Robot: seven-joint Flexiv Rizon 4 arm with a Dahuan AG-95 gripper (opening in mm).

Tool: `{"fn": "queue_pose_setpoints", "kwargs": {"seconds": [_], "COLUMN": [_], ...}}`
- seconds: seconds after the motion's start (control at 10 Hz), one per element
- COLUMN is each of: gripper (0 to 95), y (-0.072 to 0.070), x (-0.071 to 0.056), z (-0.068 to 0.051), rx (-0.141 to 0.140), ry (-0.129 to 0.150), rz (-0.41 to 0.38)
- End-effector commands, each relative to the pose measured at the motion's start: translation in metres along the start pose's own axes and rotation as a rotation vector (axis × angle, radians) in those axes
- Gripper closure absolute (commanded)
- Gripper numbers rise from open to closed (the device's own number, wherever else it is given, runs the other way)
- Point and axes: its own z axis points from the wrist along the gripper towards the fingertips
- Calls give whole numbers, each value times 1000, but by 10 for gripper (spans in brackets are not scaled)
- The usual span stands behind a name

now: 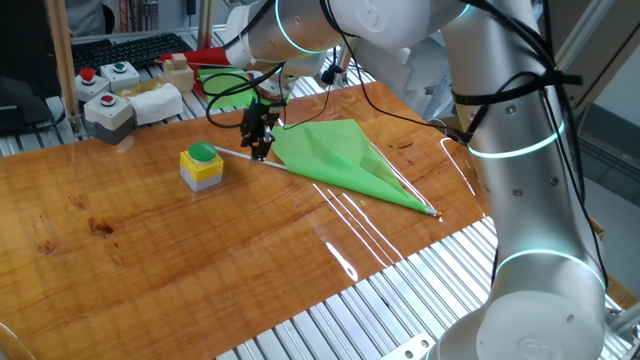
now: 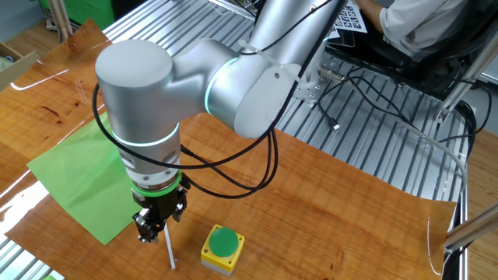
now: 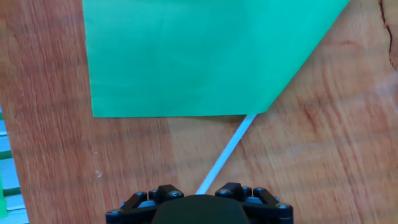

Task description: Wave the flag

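Note:
The flag (image 1: pixel 340 155) is a large bright green sheet lying flat on the wooden table, with its thin white stick (image 1: pixel 235 155) pointing toward the yellow button box (image 1: pixel 202 167). It also shows in the other fixed view (image 2: pixel 78 175) and in the hand view (image 3: pixel 199 56). My gripper (image 1: pixel 260 152) is low over the bare part of the stick, just beyond the sheet's edge. In the hand view the stick (image 3: pixel 227 149) runs down between my two fingers, which stand apart on either side of it. The gripper (image 3: pixel 200 191) looks open around the stick. The fingertips themselves are hidden.
The yellow box with the green button (image 2: pixel 222 247) stands close beside my gripper (image 2: pixel 152 233). Grey button boxes (image 1: pixel 105 95), a smaller green sheet (image 1: pixel 225 85) and a keyboard (image 1: pixel 130 48) are at the back. Slatted metal (image 1: pixel 400 310) borders the wooden board.

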Motion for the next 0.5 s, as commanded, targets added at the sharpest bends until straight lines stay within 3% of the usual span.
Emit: {"fn": "queue_pose_setpoints", "kwargs": {"seconds": [0.1, 0.4, 0.5], "gripper": [570, 570, 760], "y": [0, 0, 0], "x": [0, 0, 0], "z": [3, 1, 4], "rx": [0, 0, -5], "ry": [0, 0, -9], "rz": [0, 8, 0]}}
